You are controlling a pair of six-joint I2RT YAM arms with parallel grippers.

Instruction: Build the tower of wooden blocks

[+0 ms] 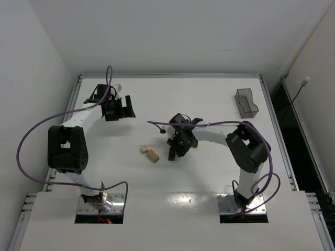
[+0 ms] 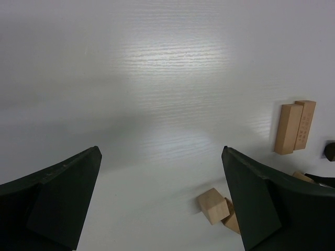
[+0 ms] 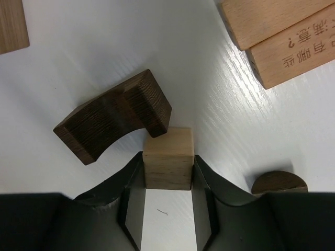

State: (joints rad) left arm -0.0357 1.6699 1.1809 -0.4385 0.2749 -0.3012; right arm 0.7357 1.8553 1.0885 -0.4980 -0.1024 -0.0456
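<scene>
Barely begun, the tower does not yet exist: the wood blocks [image 1: 152, 155] lie loose on the table [image 1: 209, 94], the right gripper [image 3: 168, 170] clamps a tan cube [image 3: 168, 151] touching a dark arch block [image 3: 112, 125], and the left gripper [image 2: 161, 172] hangs wide open, empty, well apart.

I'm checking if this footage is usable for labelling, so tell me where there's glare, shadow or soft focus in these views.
Left wrist view: a bright glare patch on the white table, and the open left gripper looks dark and soft. Right wrist view: sharp, the light tan wooden cube is crisp; sheen streaks the table at right. Top external view: even light, faint shadows.
</scene>
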